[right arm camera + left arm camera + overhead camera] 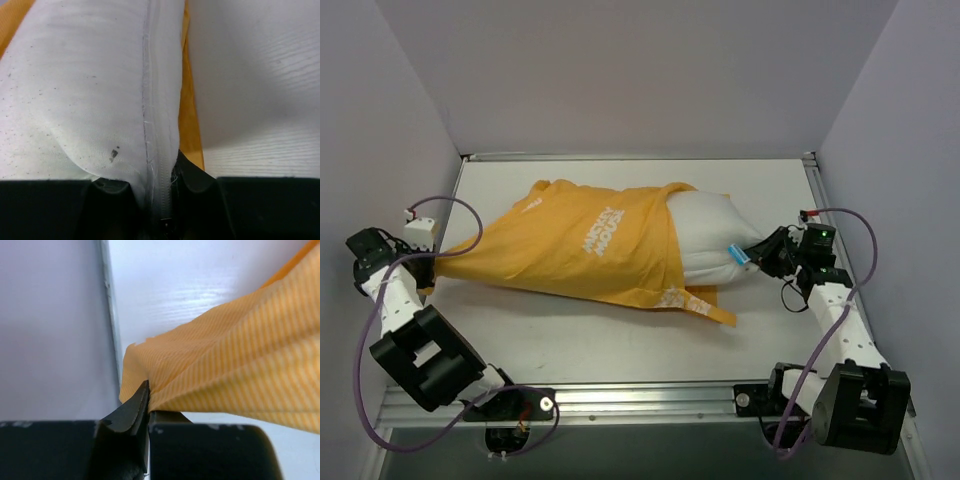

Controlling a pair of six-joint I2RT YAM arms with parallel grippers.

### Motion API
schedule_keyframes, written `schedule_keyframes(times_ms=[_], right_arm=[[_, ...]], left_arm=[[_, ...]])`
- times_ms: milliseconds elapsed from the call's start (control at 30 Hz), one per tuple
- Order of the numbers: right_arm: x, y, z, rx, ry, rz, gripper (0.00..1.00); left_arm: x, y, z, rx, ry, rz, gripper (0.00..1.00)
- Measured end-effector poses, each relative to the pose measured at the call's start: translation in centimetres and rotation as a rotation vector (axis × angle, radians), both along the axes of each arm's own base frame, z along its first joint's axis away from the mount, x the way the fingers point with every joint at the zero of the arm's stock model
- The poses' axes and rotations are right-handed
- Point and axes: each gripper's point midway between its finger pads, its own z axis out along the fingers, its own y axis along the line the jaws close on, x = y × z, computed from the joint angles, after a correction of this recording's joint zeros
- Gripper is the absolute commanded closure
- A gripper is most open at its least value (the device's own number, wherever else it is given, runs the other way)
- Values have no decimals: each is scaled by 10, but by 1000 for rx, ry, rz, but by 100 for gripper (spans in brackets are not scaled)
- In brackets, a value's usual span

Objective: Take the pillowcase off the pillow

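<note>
The big, soft orange fabric pillowcase [590,245] lies across the middle of the table. It covers all but the right end of the plump white rectangular pillow [705,235]. My left gripper [147,390] is clamped on the case's far-left corner. My right gripper [160,185] pinches the pillow's zipped seam, beside its small blue tag [738,252]. I judge the thin cloth could slip from my left pinch, or the filling could jam in the case's mouth and drag everything along. The smooth white tabletop [620,340] is boxed in by plain pale walls [620,70], one close beside my left arm.

The pillow [710,232] protrudes rightward from the pillowcase [582,245] on the table [620,345].
</note>
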Motion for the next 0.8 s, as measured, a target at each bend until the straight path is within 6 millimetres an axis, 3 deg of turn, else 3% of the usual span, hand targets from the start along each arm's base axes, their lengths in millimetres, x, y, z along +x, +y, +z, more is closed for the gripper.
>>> schedule_keyframes(times_ms=[67,167,333,500,567,800], right_arm=[[-6,-15,4,18,10,-29,100],[-13,-30,8,46,29,-51,100],[-11,-52,37,41,26,-102,100],[9,-77,81,39,-20,-145,100],[12,-83,89,39,-26,-161,100],[7,-86,115,37,-11,-171,100]], left_arm=[[7,4,26,3,-55,1,98],[9,-1,49,8,-99,-20,98],[6,0,50,5,-77,-7,98],[3,24,56,20,-70,50,98],[0,31,61,33,-79,64,98],[-3,41,69,48,-92,89,97]])
